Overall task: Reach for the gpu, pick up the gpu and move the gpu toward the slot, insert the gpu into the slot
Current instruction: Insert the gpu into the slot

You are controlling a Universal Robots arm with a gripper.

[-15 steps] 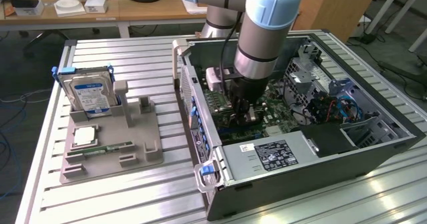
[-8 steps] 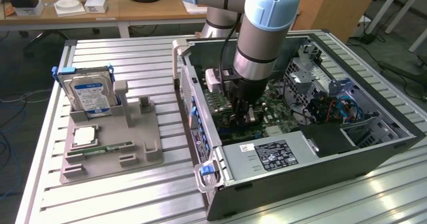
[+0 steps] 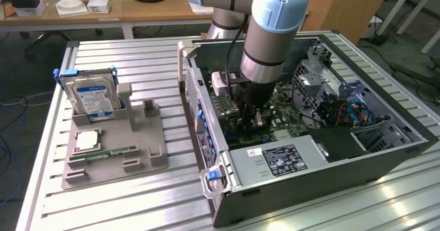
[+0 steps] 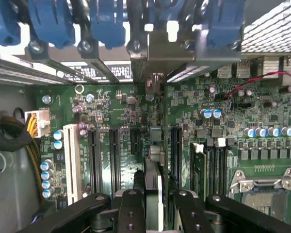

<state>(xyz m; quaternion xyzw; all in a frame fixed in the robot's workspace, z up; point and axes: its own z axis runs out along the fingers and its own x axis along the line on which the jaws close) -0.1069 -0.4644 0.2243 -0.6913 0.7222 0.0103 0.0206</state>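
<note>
The gpu is edge-on between the gripper fingers, jaws closed on it, and its silver bracket end stands up against the rear slot openings; the card sits in line with a slot on the motherboard, though whether its edge is seated there I cannot tell. To one side of it run the empty black slots and a white slot; to the other side a memory stick stands upright in its socket, just beside the card, with the CPU socket beyond it. Blue retaining clips line the rear wall above the bracket; a red wire loops across the board.

In the exterior view the arm reaches straight down into the open case, the gripper deep among the boards; the power supply sits close by at the near end, a tangle of blue and red cables and the drive cage crowd the exterior view's right. Outside the case, on the exterior view's left, a grey holder stands on the table with a hard drive upright in it and a small stick standing on its long edge.
</note>
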